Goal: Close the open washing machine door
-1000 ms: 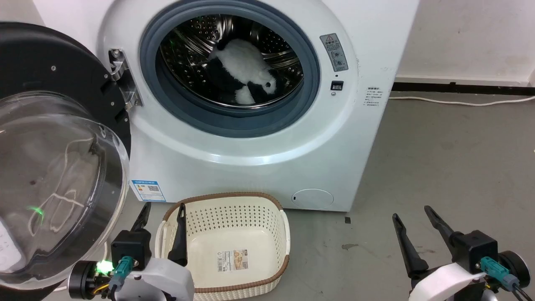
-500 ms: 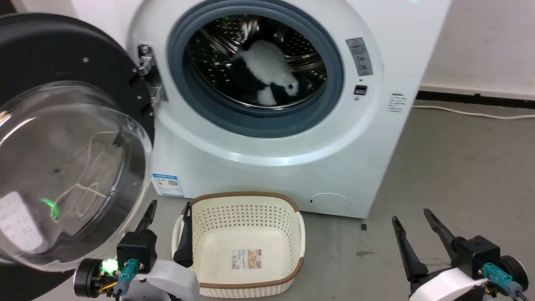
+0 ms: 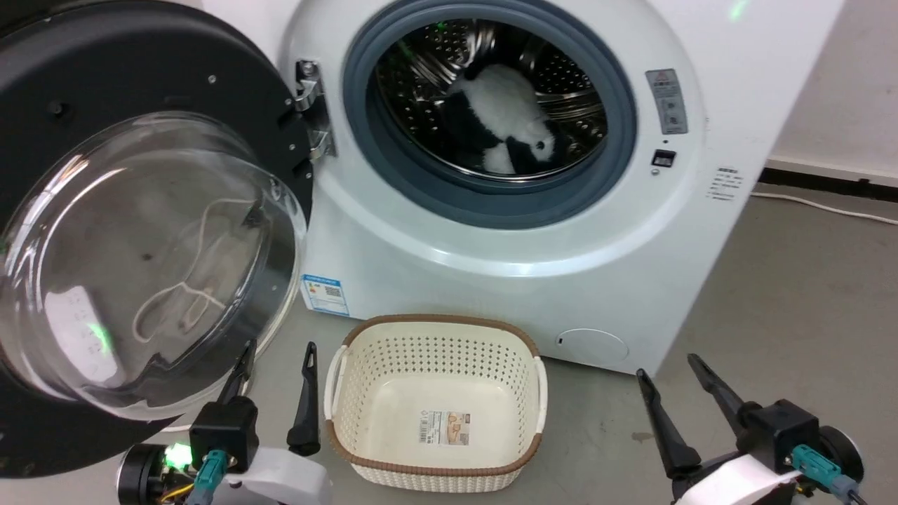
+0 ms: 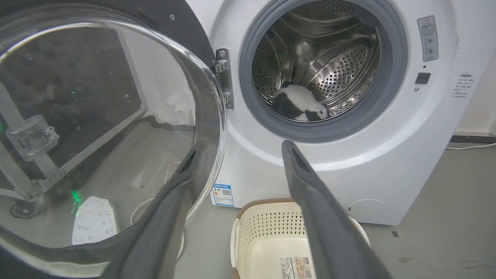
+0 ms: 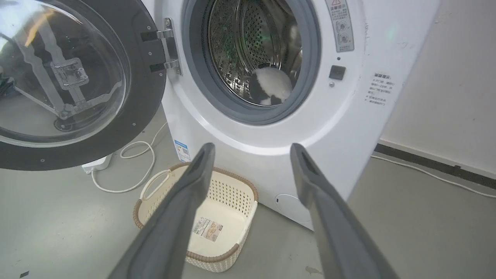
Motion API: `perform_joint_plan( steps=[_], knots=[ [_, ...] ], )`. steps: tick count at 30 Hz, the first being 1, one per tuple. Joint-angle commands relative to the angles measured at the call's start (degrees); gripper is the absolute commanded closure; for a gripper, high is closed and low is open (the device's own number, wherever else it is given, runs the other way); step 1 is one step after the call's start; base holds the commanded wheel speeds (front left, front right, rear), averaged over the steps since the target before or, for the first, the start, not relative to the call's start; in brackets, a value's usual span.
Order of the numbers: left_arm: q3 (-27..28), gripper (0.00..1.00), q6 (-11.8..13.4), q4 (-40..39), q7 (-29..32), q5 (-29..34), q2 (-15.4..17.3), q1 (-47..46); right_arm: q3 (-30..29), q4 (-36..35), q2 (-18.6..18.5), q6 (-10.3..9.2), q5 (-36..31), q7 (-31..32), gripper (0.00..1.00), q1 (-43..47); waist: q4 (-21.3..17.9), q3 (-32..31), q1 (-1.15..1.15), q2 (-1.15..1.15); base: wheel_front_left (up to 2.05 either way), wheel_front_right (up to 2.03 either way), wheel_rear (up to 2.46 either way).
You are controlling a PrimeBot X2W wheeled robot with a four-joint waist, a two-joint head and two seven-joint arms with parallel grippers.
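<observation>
Head view: the washing machine door [image 3: 147, 238] hangs wide open on its hinge at the left of the washing machine [image 3: 505, 280], a black-and-white plush toy [image 3: 501, 119] lying in the drum. The left gripper [image 3: 279, 351], fingers spread wide and empty, sits just below the door's rim beside a cream basket [image 3: 438, 319] on the floor; the right gripper [image 3: 666, 365], equally spread, holds nothing.

glossy white washing machine [image 3: 533, 280] with shiny perforated steel drum [image 3: 435, 77]; washing machine door [image 3: 140, 91] matt black, clear glass; perforated plastic basket [image 3: 435, 393].
</observation>
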Motion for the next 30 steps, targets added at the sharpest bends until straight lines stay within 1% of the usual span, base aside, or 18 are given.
perform_joint_plan(
  steps=[1,17,30],
  knots=[
    [-0.1,0.00,0.6,-0.7,-0.8,-0.2,0.3,1.1,1.0,0.6,-0.7,0.02,0.9,-0.9,0.00,-1.0,0.8,0.2,0.00,0.00,0.00,0.00,0.00],
    [-0.9,0.00,1.7,-2.0,-2.5,-0.2,0.5,2.4,4.8,2.4,-2.3,0.03,3.0,-2.7,0.00,-2.4,4.4,0.3,0.00,0.00,-0.03,-0.03,-0.03],
    [-2.1,0.00,1.8,-0.9,-4.1,-0.5,0.7,2.9,5.5,3.3,-2.6,0.03,3.4,-4.2,0.00,-1.9,7.5,0.2,0.00,0.00,0.00,0.00,0.00]
  ],
)
